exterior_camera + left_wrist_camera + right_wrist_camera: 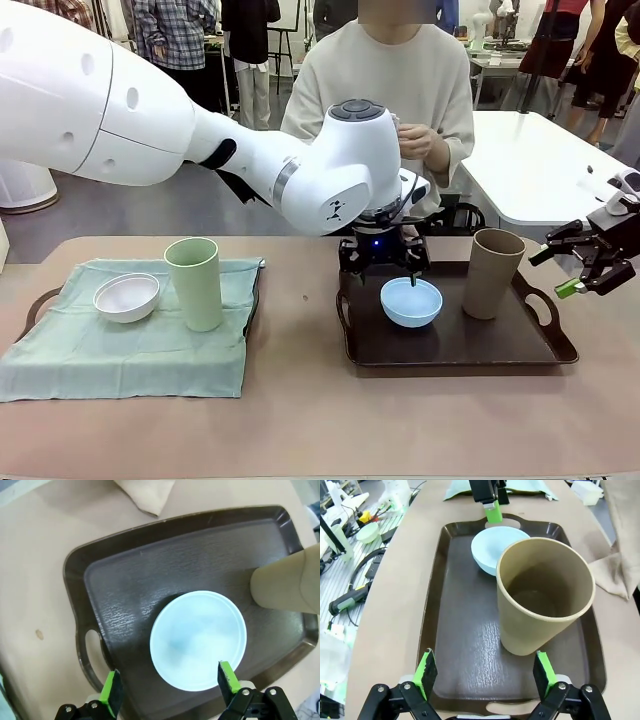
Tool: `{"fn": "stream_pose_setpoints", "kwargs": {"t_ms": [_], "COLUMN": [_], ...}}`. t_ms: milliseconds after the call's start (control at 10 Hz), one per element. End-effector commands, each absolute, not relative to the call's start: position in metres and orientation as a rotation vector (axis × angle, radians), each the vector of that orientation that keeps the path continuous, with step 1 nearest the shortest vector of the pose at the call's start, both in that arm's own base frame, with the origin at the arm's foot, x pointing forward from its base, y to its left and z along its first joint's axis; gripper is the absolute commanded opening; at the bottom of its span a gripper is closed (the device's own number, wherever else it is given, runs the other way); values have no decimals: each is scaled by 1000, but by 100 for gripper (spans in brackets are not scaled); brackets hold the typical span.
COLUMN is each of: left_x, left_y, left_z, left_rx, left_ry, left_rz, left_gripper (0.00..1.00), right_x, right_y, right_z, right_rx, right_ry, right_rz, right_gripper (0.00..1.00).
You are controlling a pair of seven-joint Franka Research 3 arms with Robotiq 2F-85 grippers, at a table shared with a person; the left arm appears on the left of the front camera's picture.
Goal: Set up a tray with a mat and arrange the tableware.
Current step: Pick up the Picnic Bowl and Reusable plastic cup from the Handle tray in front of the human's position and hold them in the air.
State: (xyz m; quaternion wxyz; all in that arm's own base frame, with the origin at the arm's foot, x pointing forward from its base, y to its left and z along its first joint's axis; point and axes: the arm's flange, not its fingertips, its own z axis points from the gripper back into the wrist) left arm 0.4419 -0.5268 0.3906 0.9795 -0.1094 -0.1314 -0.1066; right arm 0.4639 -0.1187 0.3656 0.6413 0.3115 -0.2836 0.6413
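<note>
Front view: L gripper (385,262) is hovering, jaws wide, just over the light blue bowl (411,302), which is sitting beside the tan cup (494,272) in the brown tray (450,352); R gripper (590,265) is hanging open off the tray's right end. Wrist views are showing bowl & cup both empty. White bowl (126,297) & pale green cup (194,283) are standing on the green mat (60,350).

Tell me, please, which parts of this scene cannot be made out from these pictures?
Front view: the dark tray under the pale green cloth mat, covered but for a handle.
Right wrist view: part of the light blue round bowl, behind the tall tan-brown cup.
Left wrist view: that cup's top, cut off by the right edge.
</note>
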Motion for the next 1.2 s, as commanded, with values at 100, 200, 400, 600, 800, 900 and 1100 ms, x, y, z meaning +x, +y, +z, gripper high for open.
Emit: {"fn": "stream_pose_setpoints", "kwargs": {"t_ms": [100,200,400,600,800,900,1100], "left_x": [445,449,452,456,458,460,464], "left_y": [-531,-532,-532,-536,-543,-547,-554], "left_z": [381,379,377,374,370,367,359], "left_rx": [-185,-182,-194,-197,-198,-199,-198], "left_ry": [-281,-294,-305,-306,-303,-302,-289], "left_rz": [-225,-222,-230,-224,-222,-222,-213], "left_gripper": [100,100,100,100,100,100,100], "right_x": [487,493,503,506,507,508,511], "right_y": [-107,-104,-103,-97,-98,-97,-92], "right_z": [352,349,342,332,327,325,321], "right_rx": [714,707,710,735,754,759,761], "right_ry": [-638,-656,-670,-676,-679,-691,-706], "right_rz": [1380,1341,1309,1348,1365,1384,1401], "right_gripper": [100,100,100,100,100,100,100]}}
